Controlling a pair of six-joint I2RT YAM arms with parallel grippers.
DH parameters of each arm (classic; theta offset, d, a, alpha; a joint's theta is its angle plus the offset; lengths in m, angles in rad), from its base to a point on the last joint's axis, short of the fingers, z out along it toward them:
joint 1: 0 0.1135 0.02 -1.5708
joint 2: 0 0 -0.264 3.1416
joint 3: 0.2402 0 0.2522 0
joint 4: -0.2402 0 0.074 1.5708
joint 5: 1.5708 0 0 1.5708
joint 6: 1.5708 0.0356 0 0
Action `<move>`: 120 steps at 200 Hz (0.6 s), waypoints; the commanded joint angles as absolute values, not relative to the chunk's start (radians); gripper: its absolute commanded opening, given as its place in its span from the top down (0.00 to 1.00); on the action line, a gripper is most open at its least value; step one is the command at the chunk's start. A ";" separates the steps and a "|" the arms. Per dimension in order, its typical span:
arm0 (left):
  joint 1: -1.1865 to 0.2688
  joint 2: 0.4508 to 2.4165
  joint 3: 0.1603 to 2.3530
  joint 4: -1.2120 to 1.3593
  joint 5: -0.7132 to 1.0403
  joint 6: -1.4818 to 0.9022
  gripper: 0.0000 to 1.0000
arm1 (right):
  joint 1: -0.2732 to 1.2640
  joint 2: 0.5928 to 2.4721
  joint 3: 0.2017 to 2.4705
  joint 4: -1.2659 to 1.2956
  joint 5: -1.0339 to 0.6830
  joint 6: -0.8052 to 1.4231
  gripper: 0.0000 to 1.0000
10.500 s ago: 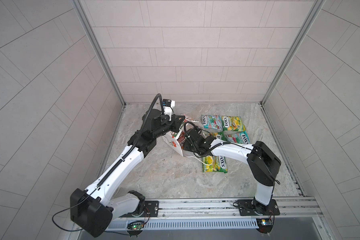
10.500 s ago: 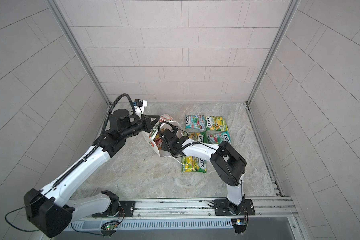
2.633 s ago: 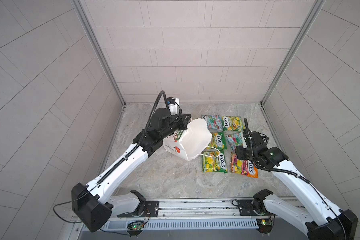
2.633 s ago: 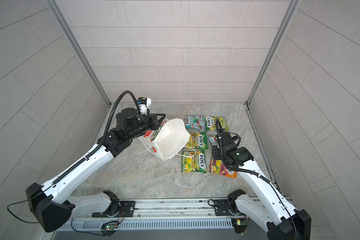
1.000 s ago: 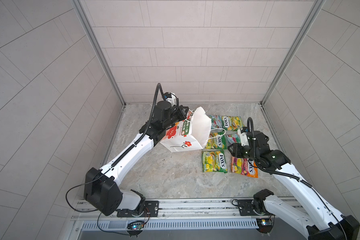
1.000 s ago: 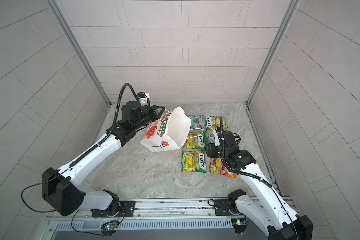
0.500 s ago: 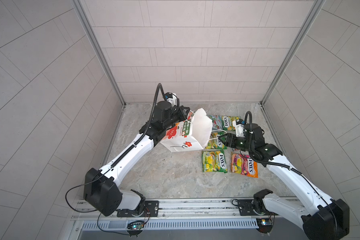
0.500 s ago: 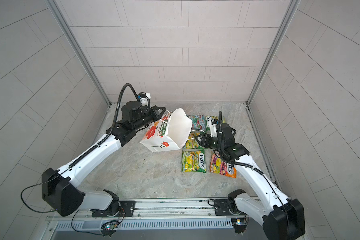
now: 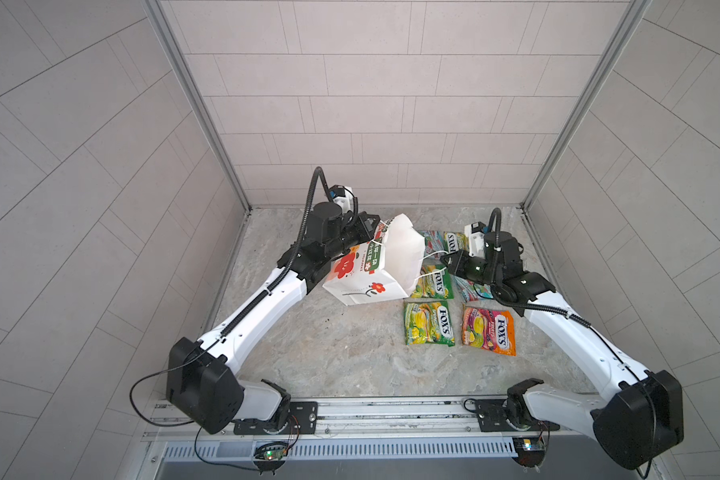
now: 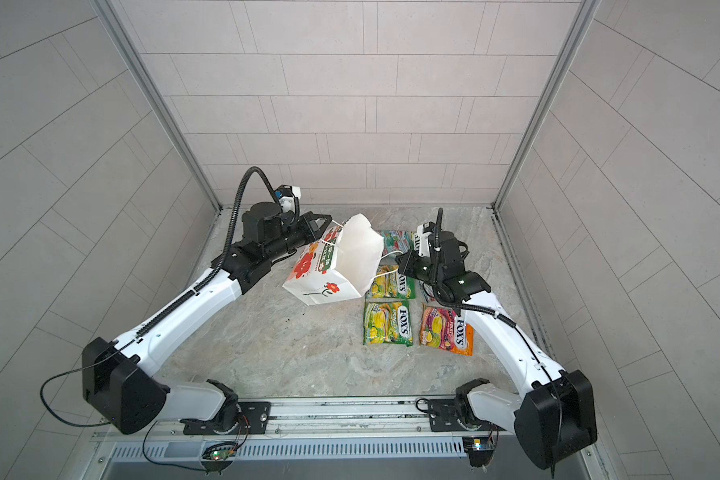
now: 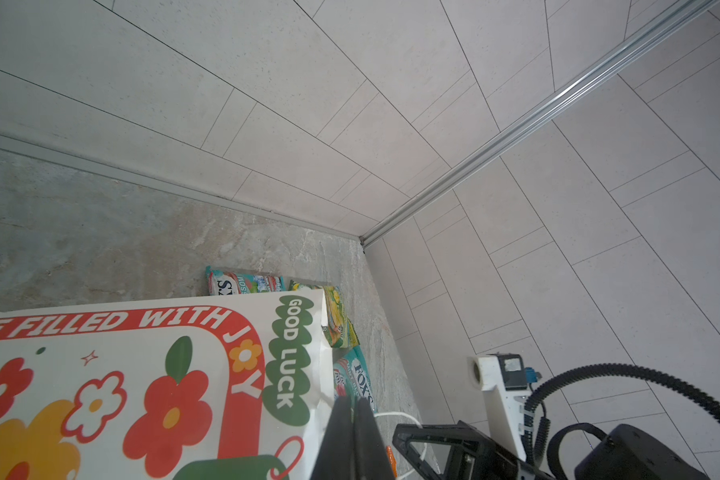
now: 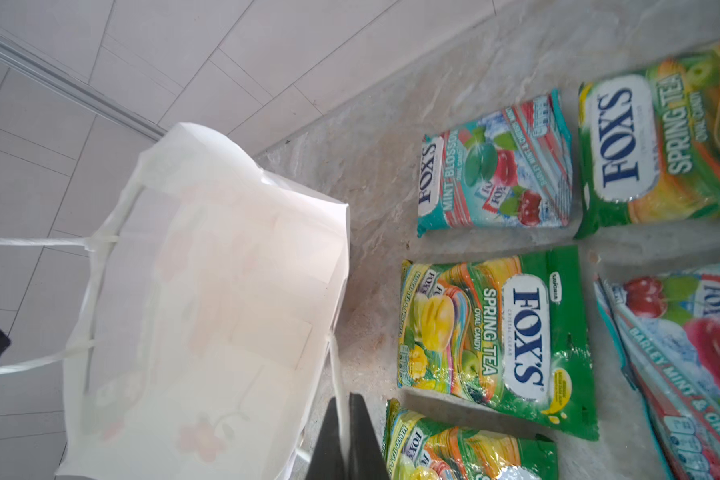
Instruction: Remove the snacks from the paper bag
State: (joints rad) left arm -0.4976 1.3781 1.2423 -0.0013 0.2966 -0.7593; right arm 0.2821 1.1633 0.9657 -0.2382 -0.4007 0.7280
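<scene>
Fingers of the left gripper (image 11: 353, 405) are pinched shut on one cord handle of the paper bag (image 9: 362, 286), those of the right gripper (image 12: 345, 401) seemingly on the other; gentle, even spreading is advised.

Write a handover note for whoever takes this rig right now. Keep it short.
Left hand: shut on one of the bag's cord handles, holding it tipped with the mouth toward the right arm.
Right hand: shut on the bag's other cord handle.
Packets: six lie on the table beside the bag: three green, two teal, one orange.
Done: the bag's inside looks empty in the right wrist view.
Left: probably only confirming that, then letting go of the bag.
</scene>
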 commanded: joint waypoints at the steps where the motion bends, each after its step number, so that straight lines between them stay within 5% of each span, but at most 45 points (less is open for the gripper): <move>1: -0.497 1.332 1.275 -0.013 0.301 -0.734 1.00 | 0.279 1.122 1.052 -0.286 -0.359 0.694 1.00; 97: -0.495 1.247 1.187 -0.064 0.232 -0.674 1.00 | 0.293 1.239 1.250 -0.385 -0.416 0.626 1.00; 120: -0.488 1.230 1.145 -0.066 0.219 -0.666 1.00 | 0.308 1.271 1.282 -0.400 -0.416 0.620 0.83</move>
State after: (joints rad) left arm -0.4973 1.2613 1.1893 -0.0578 0.2459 -0.6960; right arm 0.2909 1.2491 1.2438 -0.3687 -0.3996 0.6426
